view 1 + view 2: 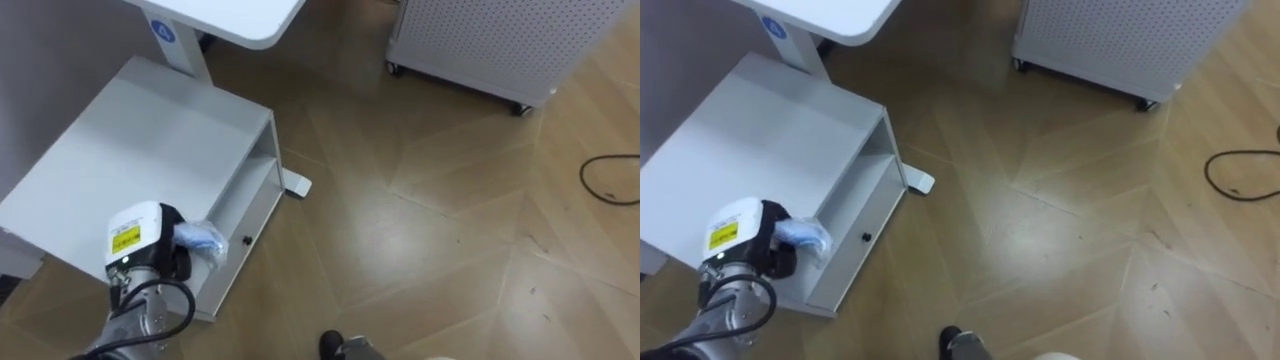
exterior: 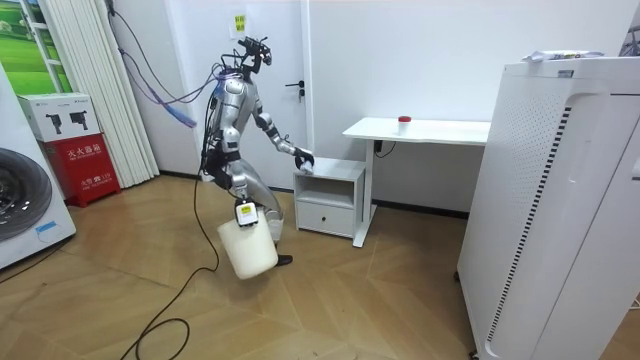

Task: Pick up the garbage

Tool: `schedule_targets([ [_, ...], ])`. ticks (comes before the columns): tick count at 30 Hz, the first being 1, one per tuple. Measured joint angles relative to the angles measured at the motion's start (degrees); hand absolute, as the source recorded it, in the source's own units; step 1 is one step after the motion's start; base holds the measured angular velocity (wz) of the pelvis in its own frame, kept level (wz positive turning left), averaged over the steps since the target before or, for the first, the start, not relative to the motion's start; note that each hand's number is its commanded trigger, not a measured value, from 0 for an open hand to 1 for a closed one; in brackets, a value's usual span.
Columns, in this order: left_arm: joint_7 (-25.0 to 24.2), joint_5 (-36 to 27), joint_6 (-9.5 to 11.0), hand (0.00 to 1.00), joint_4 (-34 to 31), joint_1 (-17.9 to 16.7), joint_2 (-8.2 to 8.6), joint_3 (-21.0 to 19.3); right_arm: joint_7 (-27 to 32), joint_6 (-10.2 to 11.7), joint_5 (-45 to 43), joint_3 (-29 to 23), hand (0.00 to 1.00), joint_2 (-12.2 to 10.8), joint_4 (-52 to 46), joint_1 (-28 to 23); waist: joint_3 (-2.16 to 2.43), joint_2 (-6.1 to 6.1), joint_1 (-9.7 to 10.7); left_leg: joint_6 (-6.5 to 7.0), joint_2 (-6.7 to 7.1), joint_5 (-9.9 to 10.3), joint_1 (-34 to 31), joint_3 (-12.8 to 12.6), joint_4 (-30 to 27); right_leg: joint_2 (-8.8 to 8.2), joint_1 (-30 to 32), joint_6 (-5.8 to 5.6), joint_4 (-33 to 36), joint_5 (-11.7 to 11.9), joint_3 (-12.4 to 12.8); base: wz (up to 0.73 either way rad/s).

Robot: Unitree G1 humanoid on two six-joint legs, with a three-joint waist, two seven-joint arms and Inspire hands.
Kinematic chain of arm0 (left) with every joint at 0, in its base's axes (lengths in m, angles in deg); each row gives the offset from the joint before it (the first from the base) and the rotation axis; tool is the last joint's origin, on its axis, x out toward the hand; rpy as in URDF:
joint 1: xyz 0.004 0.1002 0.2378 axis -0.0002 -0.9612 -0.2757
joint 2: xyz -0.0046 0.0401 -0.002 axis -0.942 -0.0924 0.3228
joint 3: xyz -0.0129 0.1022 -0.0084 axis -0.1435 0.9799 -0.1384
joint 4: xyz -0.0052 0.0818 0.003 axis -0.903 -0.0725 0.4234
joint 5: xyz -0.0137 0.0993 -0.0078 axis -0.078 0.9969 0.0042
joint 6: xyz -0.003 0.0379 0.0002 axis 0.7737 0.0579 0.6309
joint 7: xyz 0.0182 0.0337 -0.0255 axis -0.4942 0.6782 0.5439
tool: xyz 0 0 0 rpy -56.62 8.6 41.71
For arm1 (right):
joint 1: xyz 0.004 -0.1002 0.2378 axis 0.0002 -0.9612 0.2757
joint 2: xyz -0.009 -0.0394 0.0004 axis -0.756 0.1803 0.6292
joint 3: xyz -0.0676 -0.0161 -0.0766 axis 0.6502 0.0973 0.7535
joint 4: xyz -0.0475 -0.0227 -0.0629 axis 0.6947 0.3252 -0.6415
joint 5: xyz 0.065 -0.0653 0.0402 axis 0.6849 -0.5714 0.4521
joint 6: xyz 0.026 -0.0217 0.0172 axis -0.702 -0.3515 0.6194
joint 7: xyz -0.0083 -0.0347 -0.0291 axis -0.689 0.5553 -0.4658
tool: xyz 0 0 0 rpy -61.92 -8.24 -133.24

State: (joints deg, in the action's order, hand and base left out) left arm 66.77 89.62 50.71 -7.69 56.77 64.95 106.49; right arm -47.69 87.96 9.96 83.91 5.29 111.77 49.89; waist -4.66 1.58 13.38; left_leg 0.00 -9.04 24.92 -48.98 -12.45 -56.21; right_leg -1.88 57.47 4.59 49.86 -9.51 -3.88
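Observation:
A crumpled bluish-white piece of garbage (image 1: 205,240) sits in my left hand (image 1: 150,240), whose dark fingers are curled round it. That hand is over the front corner of the low white cabinet (image 1: 130,150), coming in from the lower left. In the room view I stand bent toward this cabinet (image 2: 330,170) with the left hand (image 2: 303,160) at its top. My right hand (image 2: 245,212) hangs low beside my legs, shut on a white bin (image 2: 250,250) that dangles from it.
A white desk (image 2: 420,128) with a small red thing (image 2: 404,120) stands over the cabinet's far side. A white perforated unit on castors (image 1: 480,40) is ahead to the right. Open wooden floor (image 1: 420,230) lies between. A washing machine (image 2: 25,200) stands at the room view's left.

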Motion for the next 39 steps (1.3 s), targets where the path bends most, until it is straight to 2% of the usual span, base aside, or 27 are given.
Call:
schedule_targets([
  [1,0.12,-0.2,0.44,1.0,-0.33,-0.42,0.29,-0.06,0.58,0.09,-0.01,-0.01,1.0,0.0,-0.21,0.02,0.0,0.0,-0.12,0.03,0.11,-0.15,0.43,-0.03,0.46,-0.06,-0.37,-0.03,-0.34,0.02,0.01,0.06],
  [3,0.48,-0.76,1.66,1.0,-1.31,-1.1,2.24,-0.06,2.98,0.8,-0.08,0.02,1.0,0.08,-0.44,0.47,0.0,-0.02,-0.82,0.13,0.74,-0.93,1.5,0.12,2.4,-0.4,-1.61,-0.33,-1.87,0.25,-0.11,0.11],
  [4,0.51,-1.14,2.3,1.0,-1.82,-1.32,2.69,-0.04,3.53,0.8,-0.2,0.02,1.0,0.16,-0.44,0.61,0.01,-0.02,-1.15,0.11,0.82,-1.12,1.63,0.13,2.82,-0.48,-1.78,-0.35,-2.24,0.36,-0.17,0.08],
  [6,0.97,-1.8,3.92,1.0,-3.85,-2.54,3.79,-0.05,4.64,0.83,-1.21,-0.01,1.0,0.24,-0.44,0.86,0.0,-0.02,-1.96,-0.35,0.76,-1.61,2.12,0.12,3.67,-0.37,-2.38,0.01,-3.23,0.87,-0.3,-0.03],
  [9,1.2,-6.81,6.34,1.0,-7.46,-5.35,6.55,1.4,6.59,0.82,-3.1,0.13,1.0,0.43,-0.4,2.12,0.0,-0.1,-3.1,-0.21,0.81,-1.97,3.12,-0.12,5.35,-0.07,-3.46,0.03,-5.03,1.55,-0.15,-0.05],
  [11,0.82,-8.81,6.76,1.0,-9.36,-6.6,7.74,3.58,7.43,0.82,-4.65,0.13,1.0,0.53,-0.22,3.12,0.0,-0.15,-3.34,0.02,1.0,-2.13,3.29,-0.31,5.94,-0.11,-3.55,-0.11,-5.48,1.67,0.07,-0.03],
  [13,-0.51,-9.34,7.0,1.0,-11.15,-7.42,9.42,4.5,8.24,0.82,-6.43,0.11,1.0,0.69,-0.01,4.22,-0.07,-0.5,-4.77,0.07,0.99,-2.11,3.41,-0.91,6.47,-0.01,-3.42,-0.24,-5.77,1.75,0.61,-0.1],
  [15,-1.61,-9.76,7.93,1.0,-16.04,-10.48,11.82,5.08,9.58,0.82,-9.34,0.0,1.0,0.72,-0.01,5.38,0.04,-1.01,-6.03,0.07,1.38,-2.19,3.64,-1.1,7.28,-0.07,-3.44,-0.39,-6.09,1.67,0.91,-0.02],
  [17,-2.72,-9.71,8.57,1.0,-18.18,-12.36,12.39,5.7,11.08,0.82,-9.95,-0.07,1.0,0.83,-0.16,7.07,0.21,-1.65,-6.35,0.12,1.73,-2.47,3.78,-1.1,7.96,-0.2,-3.44,-0.48,-6.28,1.71,1.05,0.02],
  [19,-4.06,-9.9,8.96,1.0,-18.96,-13.22,12.86,6.75,12.66,0.95,-9.9,-0.33,1.0,0.83,-0.44,8.46,0.62,-2.51,-6.89,0.03,1.66,-2.52,3.95,-1.08,8.3,-0.01,-3.44,-0.44,-6.63,1.77,1.05,-0.02],
  [21,-5.43,-10.25,9.11,1.0,-21.24,-14.74,12.79,8.36,13.87,1.81,-8.89,-2.16,1.0,1.07,-3.01,8.75,1.33,-3.76,-7.7,-0.13,1.42,-2.64,4.28,-1.18,8.72,0.54,-3.6,-0.45,-7.29,2.06,1.4,-0.08],
  [22,-5.59,-10.24,9.12,1.0,-21.61,-15.09,12.81,8.6,14.26,2.24,-8.13,-2.45,1.0,1.08,-3.34,9.05,1.45,-3.97,-7.9,-0.08,1.21,-2.6,4.37,-1.25,8.54,0.75,-3.75,-0.44,-7.34,2.07,1.45,-0.19],
  [25,-7.48,-10.23,9.18,1.0,-21.88,-15.66,13.07,9.84,15.08,4.56,-2.8,-5.7,1.0,0.36,-5.53,10.12,1.39,-4.29,-8.77,0.23,0.62,-2.39,5.4,-1.22,8.58,1.4,-5.17,-0.46,-8.58,2.52,1.38,-0.15],
  [27,-8.53,-10.17,9.18,1.0,-21.89,-15.89,13.33,10.42,15.2,8.1,3.46,-9.06,1.0,-2.82,-8.83,10.3,1.4,-4.4,-8.52,0.22,0.67,-2.4,6.15,-1.21,8.91,1.4,-5.95,-0.56,-9.12,2.68,1.28,0.0],
  [30,-10.43,-10.19,9.18,1.0,-22.12,-16.55,13.65,10.69,14.66,10.28,8.22,-10.08,1.0,-6.19,-11.58,10.55,1.4,-4.51,-8.53,0.24,0.82,-2.41,7.19,-1.16,9.25,1.14,-7.12,-0.64,-9.39,2.63,1.04,0.03],
  [32,-11.79,-10.24,9.18,1.0,-22.25,-17.31,13.68,10.7,13.32,11.69,8.32,-9.23,1.0,-7.08,-12.37,10.71,1.39,-4.58,-8.6,0.25,0.88,-2.41,7.99,-1.31,9.69,1.06,-7.88,-0.77,-9.81,2.69,1.05,0.0],
  [36,-14.21,-10.25,9.06,1.0,-22.35,-19.39,13.69,10.88,11.6,11.99,7.74,-7.16,1.0,-8.02,-12.36,11.49,1.32,-4.87,-8.88,0.67,1.47,-2.72,8.51,-1.31,10.75,0.37,-8.5,-1.08,-10.33,2.65,0.58,0.08],
  [39,-15.52,-10.23,9.06,1.0,-22.35,-19.54,14.13,11.36,10.54,11.96,7.72,-6.62,1.0,-8.28,-12.32,11.43,1.36,-5.39,-8.86,0.94,1.85,-2.84,8.52,-1.32,10.93,0.0,-8.5,-1.39,-10.32,2.51,0.58,0.04],
])
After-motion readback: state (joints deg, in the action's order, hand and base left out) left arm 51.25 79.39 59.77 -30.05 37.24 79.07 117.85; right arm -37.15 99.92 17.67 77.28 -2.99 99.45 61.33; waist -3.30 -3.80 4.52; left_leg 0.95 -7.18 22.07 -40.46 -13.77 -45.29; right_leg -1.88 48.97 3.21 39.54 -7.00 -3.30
